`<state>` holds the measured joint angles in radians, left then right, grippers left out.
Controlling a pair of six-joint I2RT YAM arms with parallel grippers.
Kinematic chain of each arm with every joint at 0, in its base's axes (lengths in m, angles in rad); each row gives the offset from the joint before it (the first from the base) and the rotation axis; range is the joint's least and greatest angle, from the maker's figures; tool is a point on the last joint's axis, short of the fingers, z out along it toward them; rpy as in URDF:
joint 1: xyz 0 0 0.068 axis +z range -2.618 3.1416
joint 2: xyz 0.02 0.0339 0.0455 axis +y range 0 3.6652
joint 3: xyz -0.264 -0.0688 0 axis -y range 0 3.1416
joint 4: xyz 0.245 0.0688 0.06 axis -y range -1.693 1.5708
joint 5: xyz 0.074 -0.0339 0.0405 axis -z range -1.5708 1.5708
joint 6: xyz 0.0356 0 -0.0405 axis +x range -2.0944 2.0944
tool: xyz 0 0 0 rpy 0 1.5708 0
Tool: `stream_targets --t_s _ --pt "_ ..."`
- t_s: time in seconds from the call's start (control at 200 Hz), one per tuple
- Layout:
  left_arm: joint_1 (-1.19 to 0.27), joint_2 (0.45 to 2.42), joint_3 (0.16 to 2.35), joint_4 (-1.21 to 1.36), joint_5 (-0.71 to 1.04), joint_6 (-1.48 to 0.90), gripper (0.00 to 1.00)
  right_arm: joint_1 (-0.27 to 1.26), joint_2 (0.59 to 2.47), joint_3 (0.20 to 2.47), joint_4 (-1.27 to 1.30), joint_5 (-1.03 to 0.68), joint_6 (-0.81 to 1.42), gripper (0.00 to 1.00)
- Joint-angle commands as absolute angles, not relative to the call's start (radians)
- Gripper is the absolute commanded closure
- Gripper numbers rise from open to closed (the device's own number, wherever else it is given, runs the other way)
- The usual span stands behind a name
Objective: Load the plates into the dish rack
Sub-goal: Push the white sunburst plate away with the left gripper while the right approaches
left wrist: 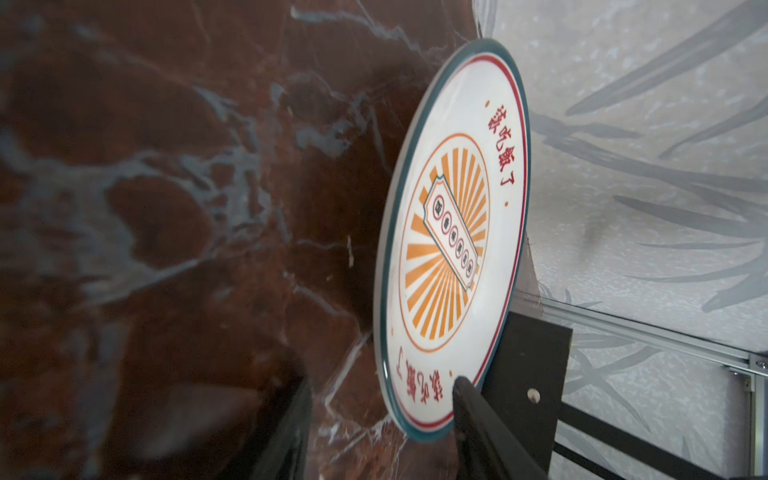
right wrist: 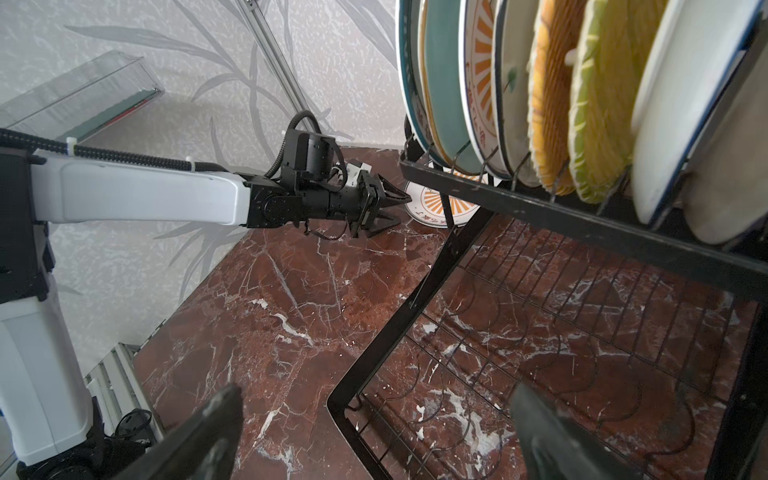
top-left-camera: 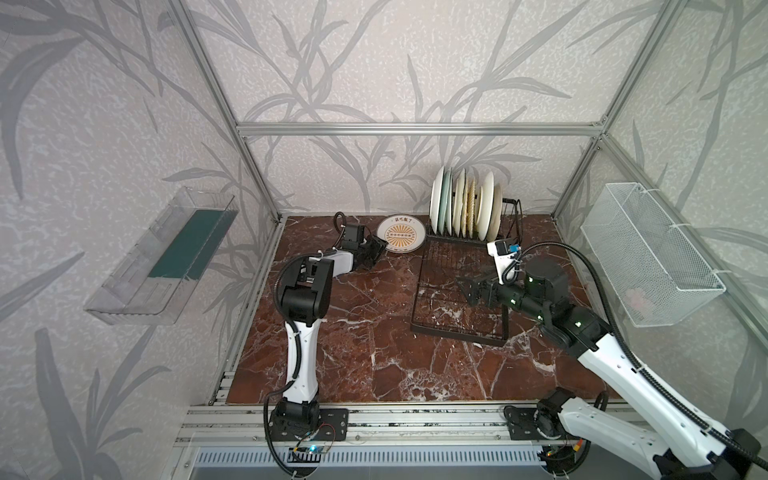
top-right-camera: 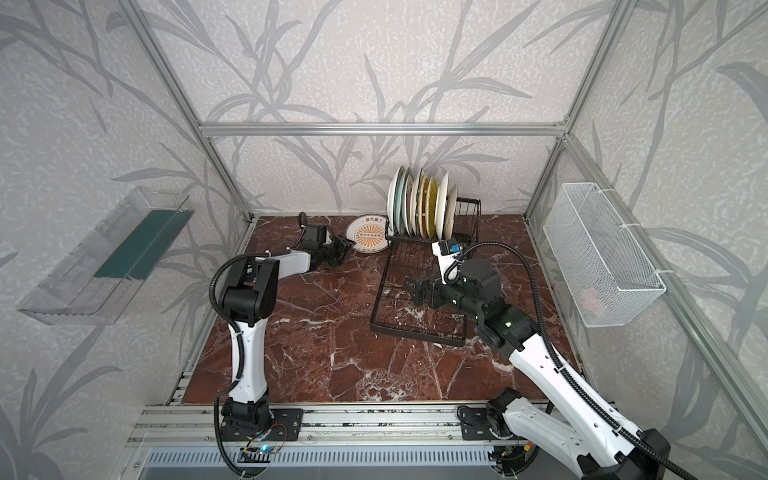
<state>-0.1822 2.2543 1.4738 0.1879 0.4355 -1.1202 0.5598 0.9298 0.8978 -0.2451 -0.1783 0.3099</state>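
Your left tool (top-left-camera: 379, 248) has its jaws apart astride the near-left rim of the sunburst plate (top-left-camera: 401, 235). In the left wrist view one finger (left wrist: 482, 415) sits at the rim over the plate's face while the other stands clear of it, so no pinch shows yet. That plate lies face up at the far side of the worktop (top-left-camera: 353, 332), just left of the dish rack (top-left-camera: 417, 295).

Judge it as glazed ceramic: stiff, fairly heavy for a rim pinch, slick, and liable to chip if it knocks the wire. Your best hold is the rim where the jaws stand, bitten deep enough to get past the raised lip. A shallow pinch on glaze could let it swing or slide as you tip it upright.

Count one plate loose on the worktop. In the rack's raised far section the racked plates (top-left-camera: 461, 203) stand on edge: eight that can be told apart, perhaps a ninth lost in the overlap. There is one rack and two tools. Your right tool (top-left-camera: 467, 291) hangs wide open above the rack's flat grid tray, holding nothing.
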Motion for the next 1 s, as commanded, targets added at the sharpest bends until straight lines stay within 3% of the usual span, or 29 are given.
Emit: stream_targets --t_s 0.0,0.395,0.52,0.73,0.82,0.995 --pt "-0.184 2.291 1.521 0.181 0.396 -1.15 0.48 0.57 0.908 0.881 -0.215 -0.151 0.321 0.01" --pt "-0.184 2.404 1.574 0.253 0.365 -1.249 0.64 0.569 0.865 0.89 -0.259 -0.108 0.287 0.01" --pt "-0.183 2.419 1.58 0.258 0.354 -1.271 0.78 0.571 0.855 0.89 -0.267 -0.103 0.288 0.0" --pt "-0.171 2.429 1.58 0.314 0.366 -1.276 0.92 0.571 0.844 0.897 -0.296 -0.085 0.283 0.0" --pt "-0.151 2.38 1.521 0.359 0.376 -1.283 1.0 0.572 0.842 0.895 -0.292 -0.082 0.277 0.0" --pt "-0.082 2.161 1.305 0.375 0.374 -1.227 1.0 0.578 0.875 0.888 -0.257 -0.077 0.239 0.0"
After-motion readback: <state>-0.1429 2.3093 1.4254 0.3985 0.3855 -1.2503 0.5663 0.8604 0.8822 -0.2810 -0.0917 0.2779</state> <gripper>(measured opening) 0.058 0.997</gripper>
